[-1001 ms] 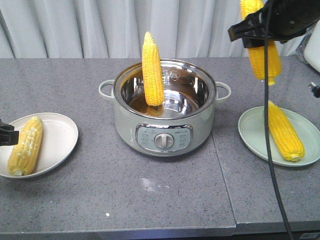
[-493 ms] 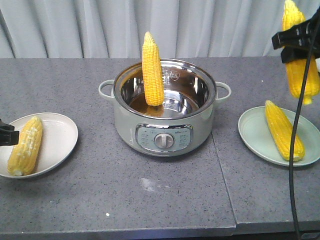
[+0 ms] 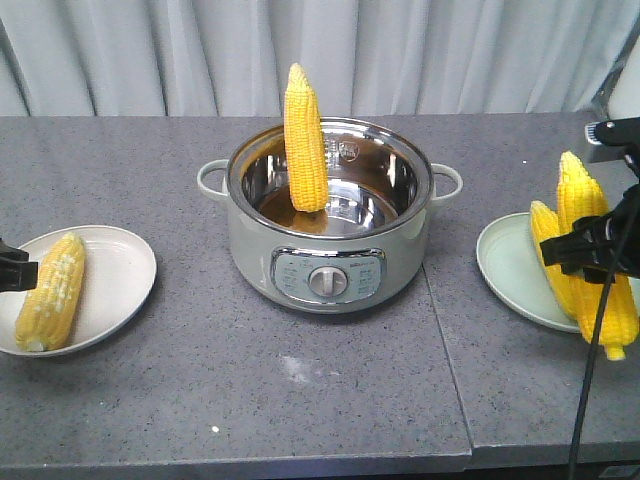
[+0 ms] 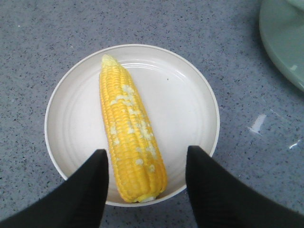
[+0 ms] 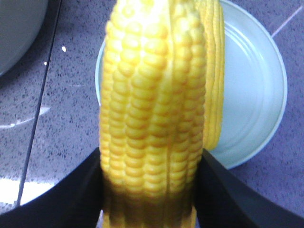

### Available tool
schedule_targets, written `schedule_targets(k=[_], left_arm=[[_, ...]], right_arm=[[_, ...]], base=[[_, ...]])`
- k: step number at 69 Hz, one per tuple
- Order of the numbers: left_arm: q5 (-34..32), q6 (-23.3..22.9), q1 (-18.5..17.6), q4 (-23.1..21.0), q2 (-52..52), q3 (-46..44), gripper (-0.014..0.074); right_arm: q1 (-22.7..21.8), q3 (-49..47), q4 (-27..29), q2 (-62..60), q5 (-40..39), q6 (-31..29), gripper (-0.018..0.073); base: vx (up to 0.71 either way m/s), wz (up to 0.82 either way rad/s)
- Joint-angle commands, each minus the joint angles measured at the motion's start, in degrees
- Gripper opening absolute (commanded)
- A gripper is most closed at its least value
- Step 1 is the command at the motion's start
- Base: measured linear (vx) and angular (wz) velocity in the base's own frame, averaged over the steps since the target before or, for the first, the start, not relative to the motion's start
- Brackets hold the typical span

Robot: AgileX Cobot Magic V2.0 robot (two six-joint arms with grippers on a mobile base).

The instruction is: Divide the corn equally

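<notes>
One corn cob (image 3: 305,140) stands upright in the steel pot (image 3: 330,215). Another cob (image 3: 50,290) lies on the white plate (image 3: 125,265). My left gripper (image 3: 12,270) hovers open at that plate's near edge, and in the left wrist view its fingers (image 4: 100,164) straddle the thick end of the cob (image 4: 130,133). My right gripper (image 3: 590,248) is shut on a third cob (image 3: 598,290), held steeply just over the green plate (image 3: 505,265), beside a cob (image 3: 545,235) lying there. In the right wrist view the held cob (image 5: 152,109) fills the middle of the frame and hides most of the lying cob (image 5: 214,85).
The pot has side handles (image 3: 212,178) and a front control knob (image 3: 328,282). A seam (image 3: 445,360) runs between the two grey table slabs. Grey curtains hang behind. A black cable (image 3: 590,400) drops from the right arm across the front right.
The right gripper has carried its cob from high at the right down to the green plate, next to the cob lying there. The left gripper and the other cobs have not moved.
</notes>
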Motion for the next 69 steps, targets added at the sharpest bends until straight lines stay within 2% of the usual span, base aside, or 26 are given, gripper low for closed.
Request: schedule_targets(k=[1,15,31,69], left_arm=[[-2.96,-0.48,-0.18,-0.55,-1.20,-1.37,0.0370],[-2.96,-0.48,-0.18,-0.55,-1.20,-1.37,0.0370],[-2.96,-0.48,-0.18,-0.55,-1.20,-1.37,0.0370],[-2.96,-0.48,-0.18,-0.55,-1.20,-1.37,0.0370]], right_arm=[[-0.49,0.06,-0.74,-4.50,-3.58,0.93,0.0194],[-0.49,0.70,-1.64,-9.36,-1.20,1.38,0.0194],[-0.49,0.70,-5.91,-10.95,1.53,4.28,0.0194],[-0.44,0.70,-5.28,-15.78,1.52,5.98,0.0194]], base=[[0.00,0.00],[0.00,0.00],[0.00,0.00],[0.00,0.00]])
